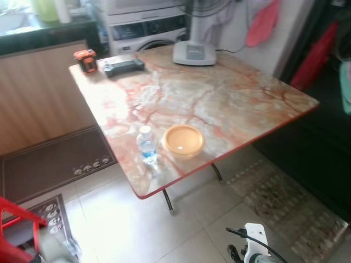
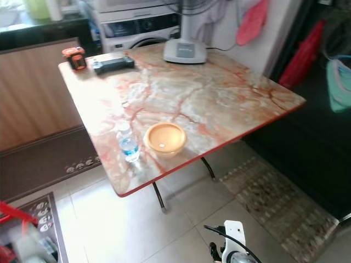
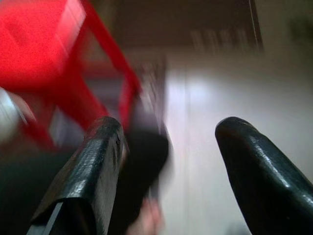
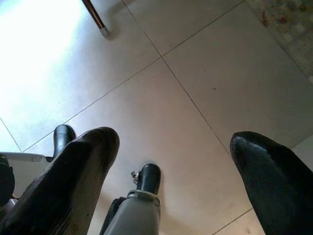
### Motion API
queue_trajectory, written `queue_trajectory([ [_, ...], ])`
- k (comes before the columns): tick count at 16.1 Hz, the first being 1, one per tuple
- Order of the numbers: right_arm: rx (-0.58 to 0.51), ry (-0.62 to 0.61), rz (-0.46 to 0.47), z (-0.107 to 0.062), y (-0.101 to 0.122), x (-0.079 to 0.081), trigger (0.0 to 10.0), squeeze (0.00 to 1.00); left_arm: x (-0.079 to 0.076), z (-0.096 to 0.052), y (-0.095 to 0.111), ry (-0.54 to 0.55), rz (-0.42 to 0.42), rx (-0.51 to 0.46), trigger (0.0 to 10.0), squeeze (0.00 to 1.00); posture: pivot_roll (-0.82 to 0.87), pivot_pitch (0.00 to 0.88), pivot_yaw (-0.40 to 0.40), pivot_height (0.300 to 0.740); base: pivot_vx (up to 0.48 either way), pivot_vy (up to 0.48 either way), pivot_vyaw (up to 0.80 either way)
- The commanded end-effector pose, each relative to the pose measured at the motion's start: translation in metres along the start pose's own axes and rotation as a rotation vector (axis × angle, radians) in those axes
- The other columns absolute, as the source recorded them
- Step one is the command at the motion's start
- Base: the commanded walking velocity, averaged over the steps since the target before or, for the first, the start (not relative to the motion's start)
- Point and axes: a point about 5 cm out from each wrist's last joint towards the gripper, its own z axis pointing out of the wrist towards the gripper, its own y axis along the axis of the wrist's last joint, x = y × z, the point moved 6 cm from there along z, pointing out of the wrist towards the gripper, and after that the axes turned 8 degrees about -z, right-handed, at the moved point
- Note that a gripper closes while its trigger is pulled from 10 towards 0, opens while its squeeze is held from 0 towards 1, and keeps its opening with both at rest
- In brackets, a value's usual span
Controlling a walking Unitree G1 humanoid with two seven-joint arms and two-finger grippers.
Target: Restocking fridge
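- Washing machine point(image 1: 143, 30) behind the marble table point(image 1: 236, 104)
- Orange tape measure point(image 1: 85, 60) beside a black device point(image 1: 123, 66) — far corner
- Red chair point(image 1: 13, 233) on the tiled floor point(image 1: 126, 224)

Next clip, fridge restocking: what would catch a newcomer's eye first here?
The marble-patterned table with its red edge dominates the room. Near its front edge a small water bottle stands upright just left of an orange bowl, close but apparently not touching. Only the right arm hangs idle: the left gripper is open near a red chair, and the right gripper is open over the tiled floor.
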Motion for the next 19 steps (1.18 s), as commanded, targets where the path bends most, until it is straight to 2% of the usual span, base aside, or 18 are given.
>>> queue_trajectory([
  [1, -0.007, -0.005, 0.006, 0.0, 0.001, -0.002, 10.0, 0.0, -0.002, 0.024, 0.075, 0.012, -0.012, -0.22, 10.0, 0.0, 0.07, 0.0, -0.026, 0.74, 0.0, 0.0, 0.0],
  [3, -0.007, -0.004, 0.006, 0.0, 0.0, -0.002, 10.0, 0.0, -0.021, 0.03, 0.144, -0.058, -0.037, -0.439, 10.0, 0.0, 0.07, 0.0, -0.026, 0.74, 0.0, 0.0, 0.0],
  [4, -0.007, -0.004, 0.005, 0.0, 0.0, -0.002, 10.0, 0.0, -0.04, 0.026, 0.186, -0.139, -0.064, -0.563, 10.0, 0.0, 0.07, 0.0, -0.026, 0.74, 0.0, 0.0, 0.0],
  [5, -0.008, -0.004, 0.005, 0.0, 0.0, -0.002, 10.0, 0.0, -0.054, 0.022, 0.206, -0.206, -0.09, -0.61, 10.0, 0.0, 0.07, 0.0, -0.026, 0.74, 0.0, 0.0, 0.0],
  [6, -0.008, -0.004, 0.005, 0.0, 0.0, -0.002, 10.0, 0.0, -0.081, 0.014, 0.231, -0.327, -0.112, -0.662, 10.0, 0.0, 0.07, 0.0, -0.026, 0.74, 0.0, 0.0, 0.0],
  [7, -0.008, -0.005, 0.005, 0.0, 0.001, -0.002, 10.0, 0.0, -0.092, 0.009, 0.241, -0.377, -0.121, -0.682, 10.0, 0.0, 0.07, 0.0, -0.027, 0.74, 0.0, 0.0, 0.0],
  [8, -0.01, -0.005, 0.003, 0.0, 0.002, -0.002, 10.0, 0.0, -0.14, -0.01, 0.263, -0.565, -0.093, -0.699, 10.0, 0.0, 0.07, 0.0, -0.029, 0.74, 0.0, 0.0, 0.0],
  [9, -0.01, -0.005, 0.001, 0.0, 0.002, -0.002, 10.0, 0.0, -0.175, -0.024, 0.264, -0.699, -0.05, -0.665, 10.0, 0.0, 0.07, 0.0, -0.03, 0.74, 0.0, 0.0, 0.0],
  [10, -0.011, -0.006, 0.002, 0.0, 0.002, -0.002, 10.0, 0.0, -0.201, -0.041, 0.263, -0.804, -0.029, -0.662, 10.0, 0.0, 0.07, 0.0, -0.03, 0.74, 0.0, 0.0, 0.0],
  [11, -0.011, -0.007, 0.004, 0.0, 0.003, -0.002, 10.0, 0.0, -0.227, -0.069, 0.265, -0.924, -0.041, -0.686, 10.0, 0.0, 0.07, 0.0, -0.03, 0.74, 0.0, 0.0, 0.0],
  [13, -0.012, -0.006, 0.006, 0.0, 0.003, -0.002, 10.0, 0.0, -0.263, -0.118, 0.269, -1.108, -0.118, -0.691, 10.0, 0.0, 0.07, 0.0, -0.031, 0.74, 0.0, 0.0, 0.0],
  [15, -0.012, -0.006, 0.007, 0.0, 0.003, -0.002, 10.0, 0.0, -0.288, -0.142, 0.26, -1.208, -0.026, -0.627, 10.0, 0.0, 0.07, 0.0, -0.032, 0.74, 0.0, 0.0, 0.0],
  [16, -0.012, -0.007, 0.007, 0.0, 0.003, -0.002, 10.0, 0.0, -0.292, -0.147, 0.259, -1.229, -0.017, -0.594, 10.0, 0.0, 0.07, 0.0, -0.032, 0.74, 0.0, 0.0, 0.0],
  [17, -0.013, -0.008, 0.007, 0.0, 0.003, -0.002, 10.0, 0.0, -0.295, -0.16, 0.27, -1.269, -0.038, -0.558, 10.0, 0.0, 0.07, 0.0, -0.031, 0.74, 0.0, 0.0, 0.0],
  [19, -0.01, -0.005, -0.003, 0.0, 0.003, -0.002, 10.0, 0.0, -0.291, -0.161, 0.286, -1.244, -0.086, -0.574, 10.0, 0.0, 0.08, 0.0, -0.027, 0.74, 0.0, 0.0, 0.0],
])
